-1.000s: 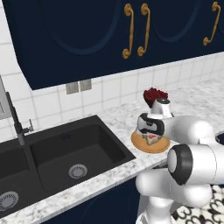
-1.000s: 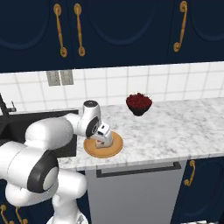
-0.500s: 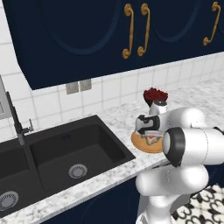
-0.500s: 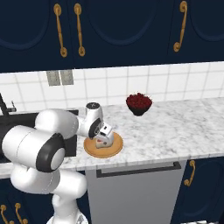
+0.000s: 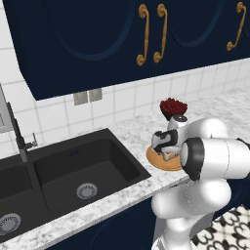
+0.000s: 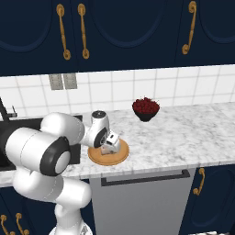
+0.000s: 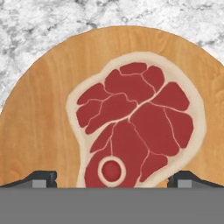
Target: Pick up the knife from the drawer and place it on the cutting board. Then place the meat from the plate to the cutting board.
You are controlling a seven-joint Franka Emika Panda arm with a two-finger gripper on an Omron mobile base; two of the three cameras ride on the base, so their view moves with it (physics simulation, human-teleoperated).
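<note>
The meat, a red slab with white fatty seams, lies on the round orange-tan plate on the marbled counter. My gripper hangs straight above it, open, one fingertip on each side of the meat's near end, holding nothing. From the base views the gripper points down at the plate, close to the meat. The knife, the drawer and the cutting board are out of view.
A dark bowl heaped with red berries stands behind the plate. A black double sink with a faucet lies to the left. Navy cabinets hang overhead. A grey dishwasher front sits below the counter.
The arm's elbow has swung round and the hand has sunk a little toward the plate. The jaws stayed open; the meat and plate have not moved.
</note>
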